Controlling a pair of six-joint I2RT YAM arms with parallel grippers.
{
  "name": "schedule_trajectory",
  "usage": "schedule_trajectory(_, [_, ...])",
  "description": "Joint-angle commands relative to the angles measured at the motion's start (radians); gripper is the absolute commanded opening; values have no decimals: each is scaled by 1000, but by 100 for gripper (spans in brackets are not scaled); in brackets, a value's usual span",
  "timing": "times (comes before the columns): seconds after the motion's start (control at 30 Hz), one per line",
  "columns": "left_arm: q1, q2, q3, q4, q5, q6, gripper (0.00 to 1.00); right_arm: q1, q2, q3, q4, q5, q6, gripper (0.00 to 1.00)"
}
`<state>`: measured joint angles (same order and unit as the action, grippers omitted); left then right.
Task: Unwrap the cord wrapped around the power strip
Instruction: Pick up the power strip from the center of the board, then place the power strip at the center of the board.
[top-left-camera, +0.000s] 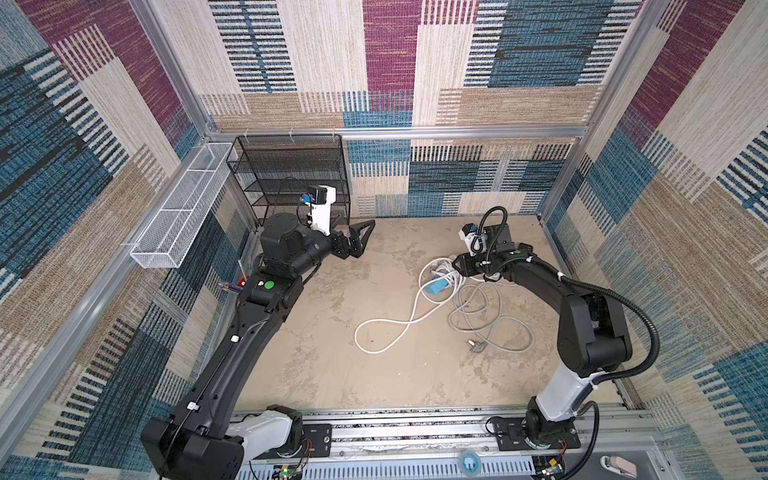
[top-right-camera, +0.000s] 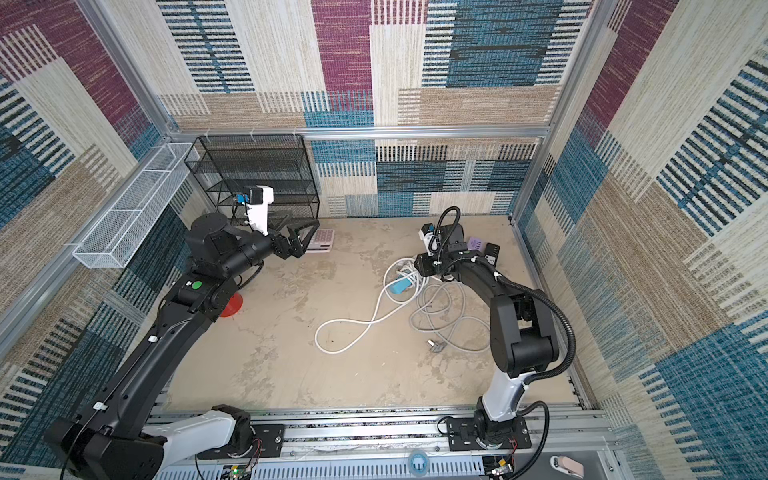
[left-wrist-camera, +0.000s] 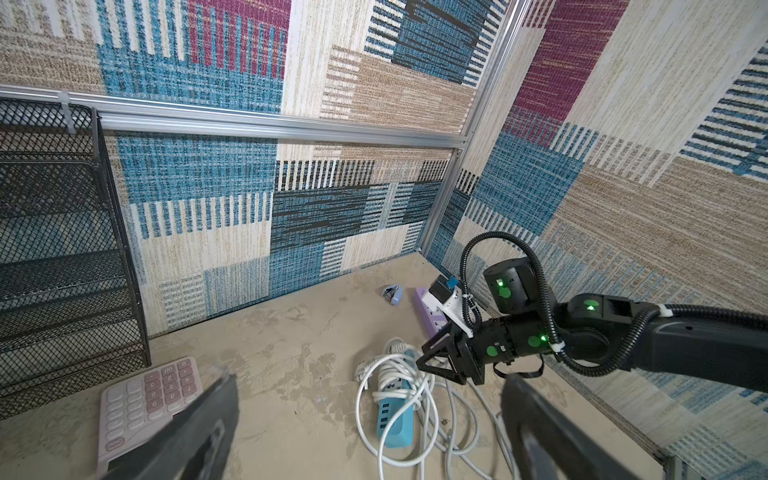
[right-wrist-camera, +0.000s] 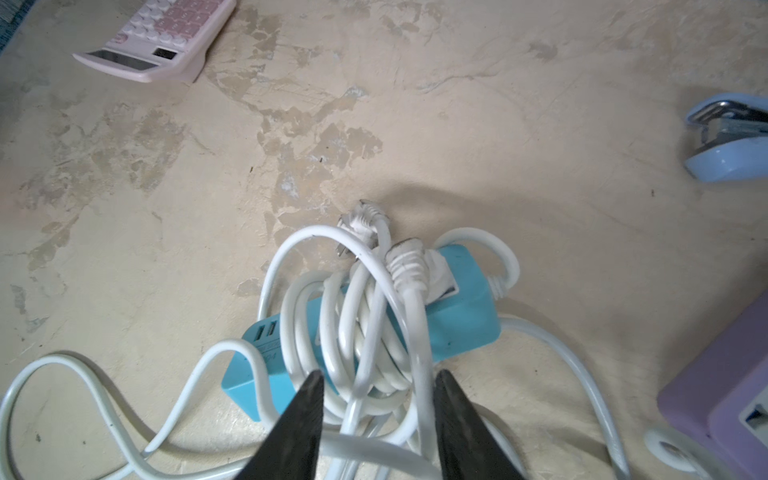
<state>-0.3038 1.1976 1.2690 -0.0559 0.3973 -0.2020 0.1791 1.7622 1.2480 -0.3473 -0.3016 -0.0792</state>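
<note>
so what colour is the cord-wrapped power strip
Light blue power strip, clearest in the right wrist view.

- The sky-blue rectangular plastic power strip (right-wrist-camera: 461, 316) has its middle buried under coils of white round cord (right-wrist-camera: 415, 320).
- The pink plastic calculator (right-wrist-camera: 166, 37), pale-blue stapler (right-wrist-camera: 725, 145) and lilac plastic power strip (right-wrist-camera: 715, 407) are cropped by the picture's edges.
- Whether the right gripper (right-wrist-camera: 378, 376) actually pinches the cord cannot be told.
- A red round thing (top-right-camera: 230, 306) lies mostly hidden beneath the left arm (top-right-camera: 174, 324).

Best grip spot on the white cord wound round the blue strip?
Take the outermost loop where it arches clear over the blue power strip, near the plug. Come from above, jaws across the cord; the lower turns lie packed tight against the strip.
</note>
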Motion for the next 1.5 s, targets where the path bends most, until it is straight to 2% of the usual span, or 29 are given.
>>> schedule_trajectory(0.0, [0, -5, 0, 27, 8, 18, 99, 2, 15, 6, 24, 27, 13, 42])
schedule_trajectory(0.17, [0, -5, 1, 28, 7, 18, 99, 1, 34, 11, 49, 35, 16, 34])
schedule_trajectory(0.37, [0, -2, -1, 29, 9, 19, 99, 1, 19, 25, 69, 43, 25, 11])
schedule_trajectory(0.5, [1, 0, -2, 31, 12, 15, 99, 2, -8, 32, 87, 31, 22, 1])
schedule_trajectory(0.7, [0, 2, -2, 33, 12, 14, 99, 28, -113, 11, 175, 24, -23, 0])
schedule_trajectory(0.8, [0, 2, -1, 32, 14, 13, 99, 75, -199, -20, 245, 54, -92, 0])
schedule_trajectory(1.03, [0, 4, 1, 33, 16, 8, 99, 159, -387, -154, 438, 107, -188, 1])
schedule_trajectory(1.3, [1, 32, 0, 49, 50, -37, 99, 162, -372, -23, 371, 94, -164, 0])
schedule_trajectory(1.47, [-1, 74, 3, 81, 106, -110, 99, 162, -327, 108, 333, 94, -113, 0])
